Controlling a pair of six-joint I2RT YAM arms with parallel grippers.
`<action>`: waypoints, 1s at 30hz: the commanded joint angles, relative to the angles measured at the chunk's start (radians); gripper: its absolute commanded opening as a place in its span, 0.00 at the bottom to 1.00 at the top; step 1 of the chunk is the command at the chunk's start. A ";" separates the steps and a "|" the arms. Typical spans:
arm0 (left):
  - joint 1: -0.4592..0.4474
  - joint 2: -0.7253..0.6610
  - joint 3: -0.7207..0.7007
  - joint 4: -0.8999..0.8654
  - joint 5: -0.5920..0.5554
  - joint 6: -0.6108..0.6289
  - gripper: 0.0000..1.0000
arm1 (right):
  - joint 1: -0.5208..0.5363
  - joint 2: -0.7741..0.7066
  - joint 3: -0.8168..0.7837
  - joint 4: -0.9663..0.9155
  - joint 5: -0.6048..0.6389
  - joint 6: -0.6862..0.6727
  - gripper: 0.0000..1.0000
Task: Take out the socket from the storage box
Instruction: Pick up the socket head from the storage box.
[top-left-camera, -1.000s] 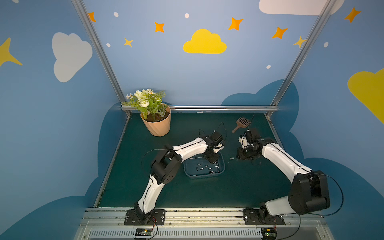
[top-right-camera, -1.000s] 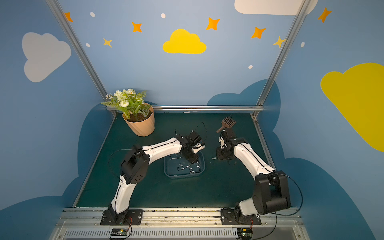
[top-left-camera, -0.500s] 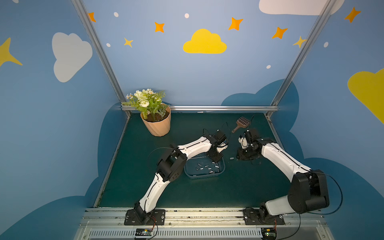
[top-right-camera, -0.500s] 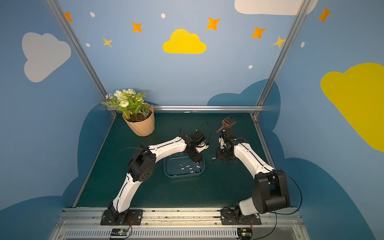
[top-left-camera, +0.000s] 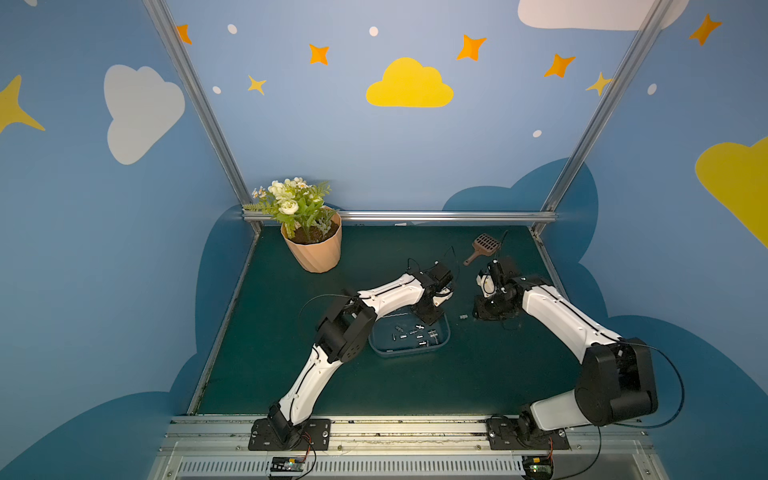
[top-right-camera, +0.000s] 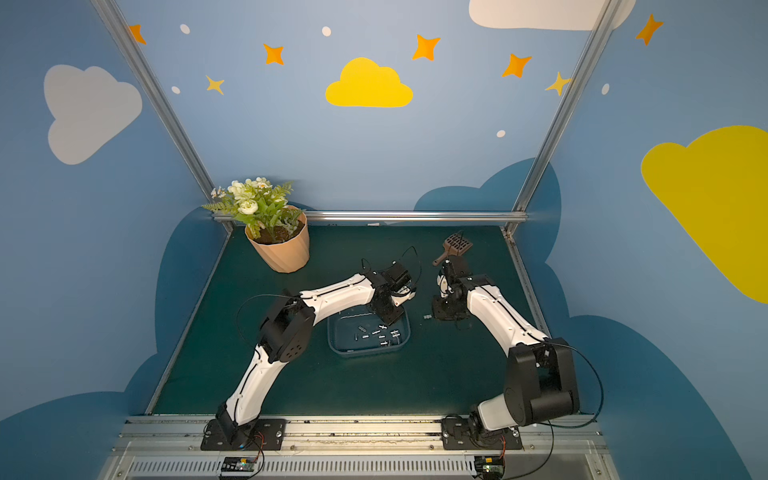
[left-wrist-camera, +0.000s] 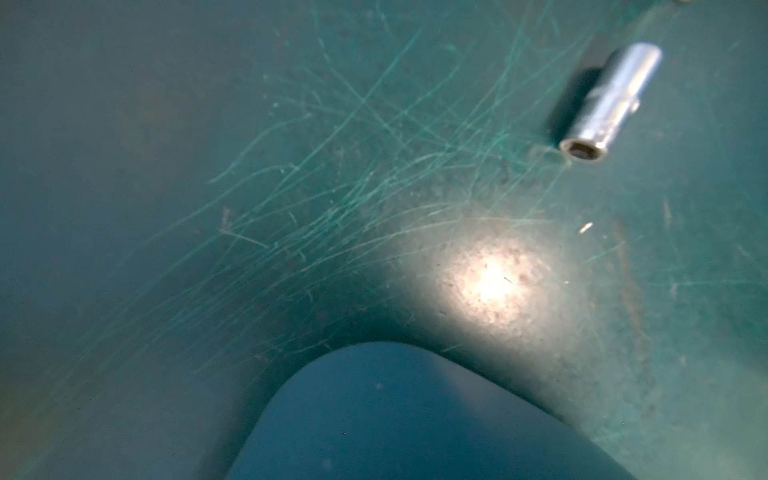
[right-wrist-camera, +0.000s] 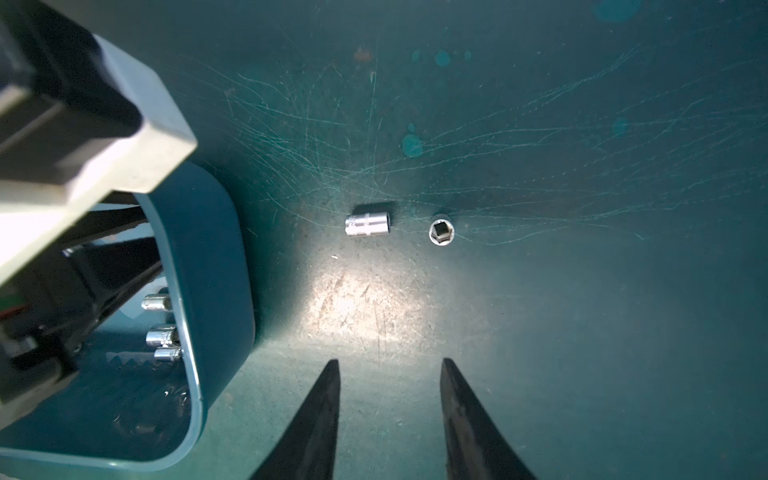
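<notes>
The left gripper was down in the box, at its corner nearest the right arm; we could not tell how open it was or whether it held anything. The right gripper stood open and empty. Sockets lay inside the box, and two loose sockets lay on the mat just beside it.

We see a scratched dark green table. Just ahead of the right gripper rest a lying socket and an upright socket, close but apart. The storage box sits under the left gripper. A brown scoop lies beyond the right gripper, and a flowerpot stands well beyond the left one.
</notes>
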 joint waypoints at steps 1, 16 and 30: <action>0.002 0.006 -0.033 -0.030 -0.020 0.003 0.23 | 0.007 0.013 -0.006 0.001 0.000 0.007 0.41; 0.010 -0.090 -0.092 0.045 -0.044 -0.055 0.09 | 0.009 0.000 -0.007 -0.001 0.003 0.007 0.40; 0.092 -0.369 -0.183 0.092 -0.024 -0.136 0.09 | 0.016 -0.015 0.003 -0.011 -0.001 0.008 0.40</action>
